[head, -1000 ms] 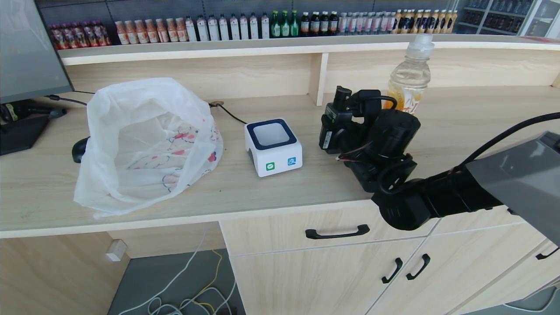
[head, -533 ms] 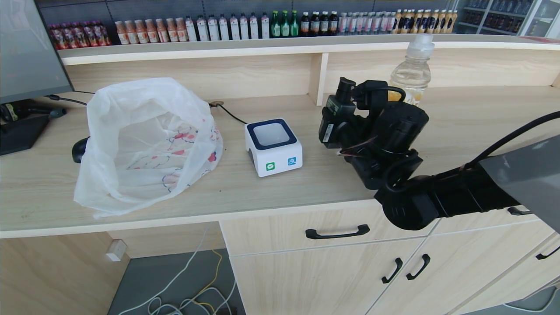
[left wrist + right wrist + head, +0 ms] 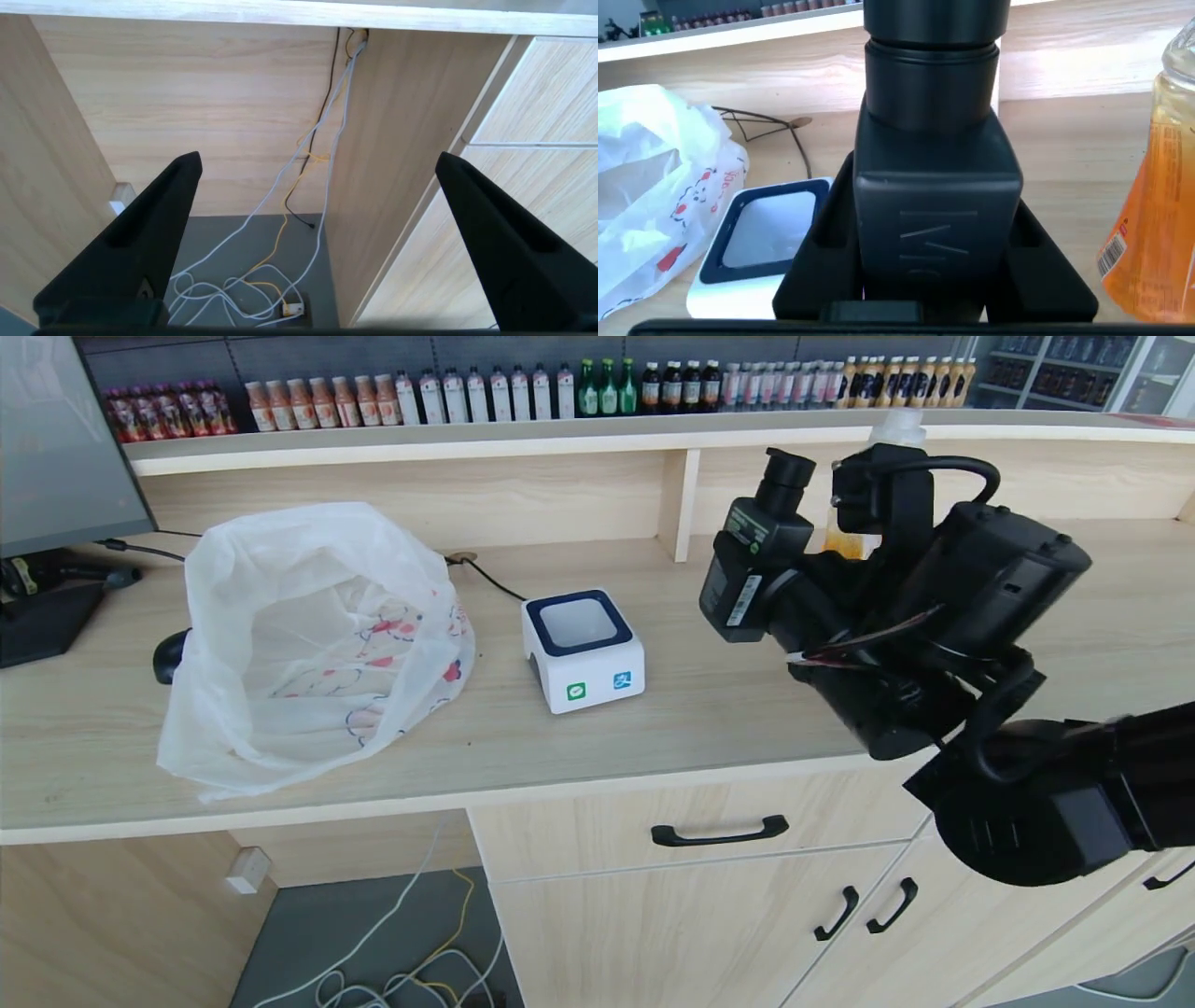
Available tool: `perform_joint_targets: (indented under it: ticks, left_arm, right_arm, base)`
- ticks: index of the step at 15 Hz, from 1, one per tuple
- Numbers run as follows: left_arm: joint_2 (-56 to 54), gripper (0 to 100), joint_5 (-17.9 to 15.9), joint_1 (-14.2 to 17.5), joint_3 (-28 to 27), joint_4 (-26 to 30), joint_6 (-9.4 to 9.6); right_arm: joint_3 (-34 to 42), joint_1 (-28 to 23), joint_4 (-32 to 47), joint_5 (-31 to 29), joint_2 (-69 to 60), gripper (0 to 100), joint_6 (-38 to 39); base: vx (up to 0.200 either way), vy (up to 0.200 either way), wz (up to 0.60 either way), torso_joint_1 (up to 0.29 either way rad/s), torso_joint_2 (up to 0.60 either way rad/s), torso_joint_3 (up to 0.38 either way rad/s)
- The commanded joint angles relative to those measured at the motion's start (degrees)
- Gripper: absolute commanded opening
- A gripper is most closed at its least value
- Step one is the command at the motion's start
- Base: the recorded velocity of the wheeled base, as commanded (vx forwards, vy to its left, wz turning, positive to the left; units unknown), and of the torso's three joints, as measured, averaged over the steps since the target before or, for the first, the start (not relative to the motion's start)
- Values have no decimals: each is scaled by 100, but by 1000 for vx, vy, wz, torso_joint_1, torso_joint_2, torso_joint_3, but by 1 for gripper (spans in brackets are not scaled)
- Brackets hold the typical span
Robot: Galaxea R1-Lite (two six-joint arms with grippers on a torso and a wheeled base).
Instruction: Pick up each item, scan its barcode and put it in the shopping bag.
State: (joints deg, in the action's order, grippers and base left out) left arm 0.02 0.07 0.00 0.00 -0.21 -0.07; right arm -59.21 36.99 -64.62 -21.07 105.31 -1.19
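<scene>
A black square bottle (image 3: 750, 567) with a round black cap is held above the counter, right of the white scanner (image 3: 583, 649). My right gripper (image 3: 794, 611) is shut on the black bottle (image 3: 934, 210), with one finger on each side of its body. The scanner (image 3: 761, 243) faces up with a dark blue rim. The white plastic shopping bag (image 3: 308, 635) lies open on the counter's left part, also seen as a bag (image 3: 654, 187) beyond the scanner. My left gripper (image 3: 318, 163) is open below the counter with nothing between its fingers.
A clear bottle of orange drink (image 3: 1158, 205) stands on the counter behind my right arm, its cap (image 3: 896, 427) showing above. A monitor (image 3: 65, 439) and a black mouse (image 3: 170, 655) sit at the left. Shelved drinks (image 3: 560, 387) line the back. Cables (image 3: 243, 280) lie on the floor.
My right arm has lifted the black bottle up and to the right, nearer the head camera, and now covers most of the orange drink bottle. Bag and scanner have not moved.
</scene>
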Motion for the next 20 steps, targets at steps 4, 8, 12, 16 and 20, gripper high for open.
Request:
perform_joint_targets:
  ticks: [4,8,12,16,20]
  left_arm:
    - [-2,100,1,0,0,-6,-1]
    - [-2,100,1,0,0,-6,-1]
    - [-2,100,1,0,0,-6,-1]
    - [-2,100,1,0,0,-6,-1]
    - [-2,100,1,0,0,-6,-1]
  right_arm:
    - [1641,344,-297,-12,-1400,0,84]
    - [2335,362,-384,32,-1927,0,216]
    - [2441,362,-393,401,-1971,0,489]
    - [2572,353,-384,1816,-1936,0,972]
    - [2651,336,-393,3372,-1918,0,1236]
  base:
    - [0,0,0,0,0,0]
    - [0,0,0,0,0,0]
    - [0,0,0,0,0,0]
    - [0,0,0,0,0,0]
    - [0,0,0,0,0,0]
